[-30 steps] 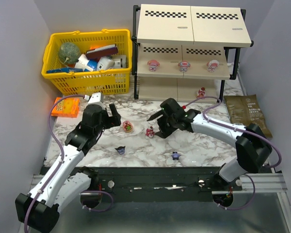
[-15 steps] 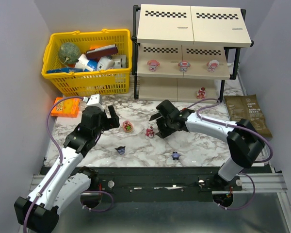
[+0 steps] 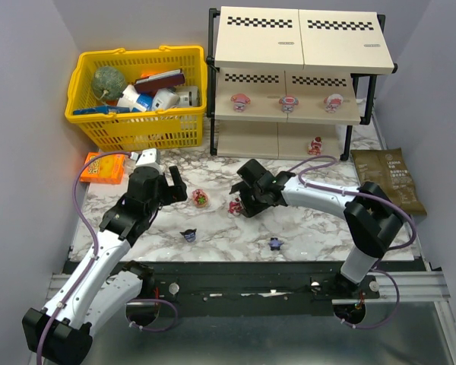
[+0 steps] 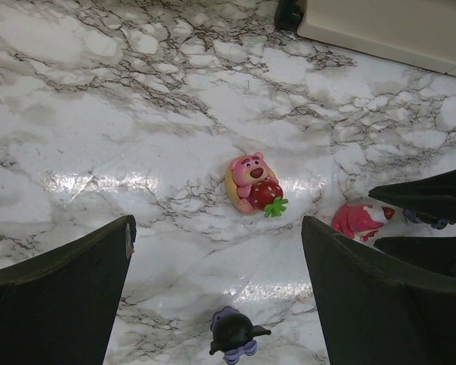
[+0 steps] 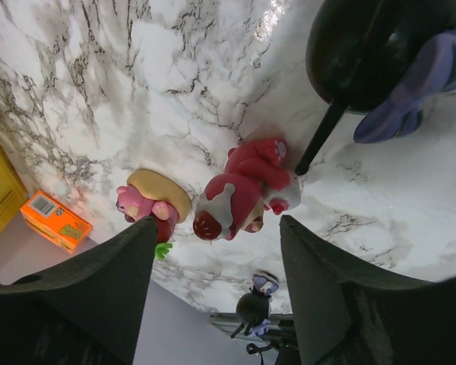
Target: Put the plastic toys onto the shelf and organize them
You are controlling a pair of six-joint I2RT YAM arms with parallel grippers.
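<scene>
The right gripper (image 5: pixel 216 224) stands low over the marble table (image 3: pixel 319 228), near its middle, and its two fingers are apart. A red-pink toy (image 5: pixel 243 190) lies on its side on the table, just in front of the fingertips and in line with the gap between them. In the right wrist view we see one finger at each side of it. We cannot tell if a finger touches it, but nothing is pinched, so we call this gripper released.

Just beside this toy, toward the left arm, lies a pink bear toy (image 4: pixel 254 185) with a strawberry. The left gripper (image 4: pixel 218 228) hovers above the table with its fingers spread wide and nothing between them. The pink bear toy lies ahead of its gap, apart from both fingers.

Two dark toys with pointed ears stand nearer to the arm bases: one (image 3: pixel 188 235) on the left arm's side, the other (image 3: pixel 274 243) further right.

On the shelf (image 3: pixel 300 46), at the far side, three pink-and-white toys stand in a row on the middle board: a left one (image 3: pixel 241 101), a middle one (image 3: pixel 289 103) and a right one (image 3: pixel 334 103). A second red-pink toy (image 3: pixel 315 144) stands on the lowest board, toward its right end.

A yellow basket (image 3: pixel 148 131) stands left of the shelf, an orange box (image 3: pixel 102 167) lies in front of it, and a brown pouch (image 3: pixel 387 179) lies right of the shelf.
</scene>
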